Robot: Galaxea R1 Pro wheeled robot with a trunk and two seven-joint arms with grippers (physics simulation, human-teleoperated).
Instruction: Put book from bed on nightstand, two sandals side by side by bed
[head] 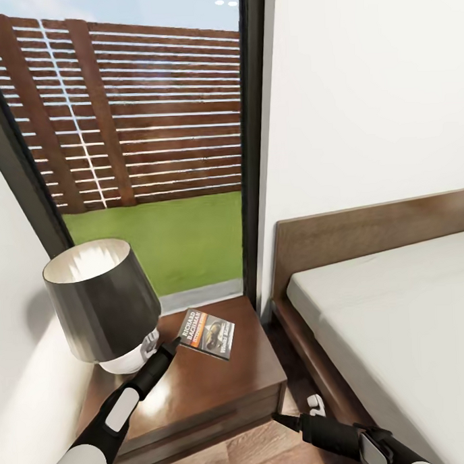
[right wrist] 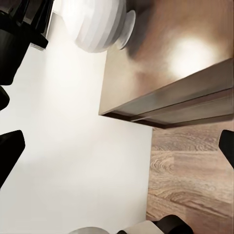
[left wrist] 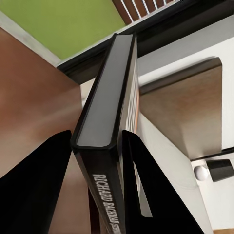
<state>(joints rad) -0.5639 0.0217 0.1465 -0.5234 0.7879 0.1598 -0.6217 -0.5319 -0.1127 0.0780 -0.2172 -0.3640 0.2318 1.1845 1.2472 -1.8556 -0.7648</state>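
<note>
The book (head: 208,333) is held tilted above the nightstand (head: 212,385), just right of the lamp, its dark cover and white lettered band facing up. My left gripper (head: 174,343) is at its near corner. In the left wrist view the book (left wrist: 105,97) stands edge-on between both black fingers, which press its two sides, so the gripper (left wrist: 97,135) is shut on it. My right gripper (head: 276,418) hangs low over the floor, between the nightstand and the bed (head: 397,306), and is open and holding nothing, with its fingers (right wrist: 9,146) far apart. The blue sandals are out of view.
A dark-shaded lamp (head: 103,305) with a white base (right wrist: 100,24) takes up the nightstand's left half. A white wall is close on the left, and a tall dark-framed window (head: 153,127) is behind. A narrow strip of wood floor (head: 269,453) separates the nightstand and the bed frame.
</note>
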